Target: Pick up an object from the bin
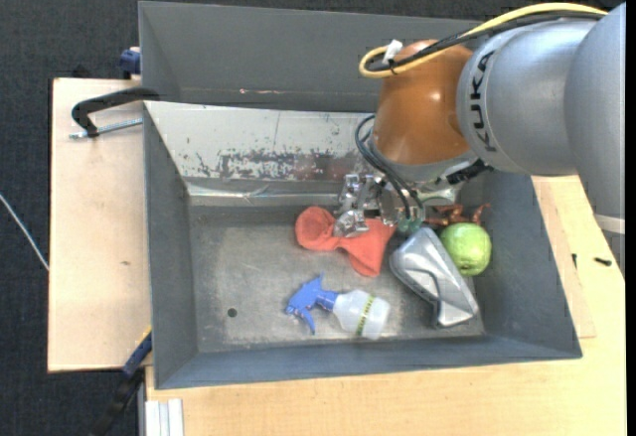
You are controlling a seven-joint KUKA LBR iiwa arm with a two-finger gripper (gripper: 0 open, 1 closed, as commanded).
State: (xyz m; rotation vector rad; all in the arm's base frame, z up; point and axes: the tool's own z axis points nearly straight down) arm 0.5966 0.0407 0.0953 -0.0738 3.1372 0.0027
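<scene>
My gripper [350, 218] hangs low over the back middle of the bin, its metal fingertips right at the top edge of a crumpled red cloth [338, 237]. Whether the cloth is between the fingers I cannot make out. Just right of the cloth lies a silvery grey foil pouch [432, 275], tilted towards the front right. A green apple [467, 248] rests against the pouch's far side.
A small white spray bottle with a blue trigger head [338, 306] lies near the bin's front wall. Something small, brown and red [459, 217] sits behind the apple, half hidden by the arm. The left third of the bin floor is bare.
</scene>
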